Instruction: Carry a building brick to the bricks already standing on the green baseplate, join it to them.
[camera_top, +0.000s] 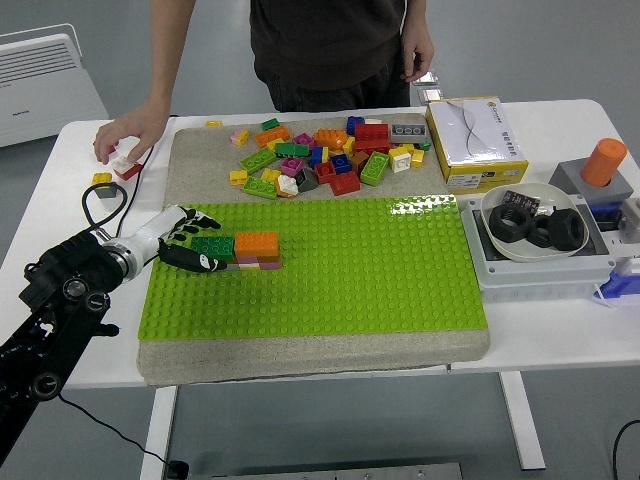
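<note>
On the green baseplate (340, 270) at its left stands a small stack: an orange brick (257, 243) on top of thin yellow, pink and grey bricks, with a green brick (213, 246) joined at its left end. My left hand (186, 243) lies on the baseplate's left edge, its fingers wrapped around that green brick from the left. A pile of loose coloured bricks (325, 155) lies on the beige mat beyond the baseplate. My right arm does not show.
A person stands at the far side; one hand (125, 140) rests on red and white bricks at the table's far left, the other hangs by a hip. A yellow-and-white box (475, 140), a bowl of black nuts (530, 222) and an orange cylinder (604, 161) fill the right side.
</note>
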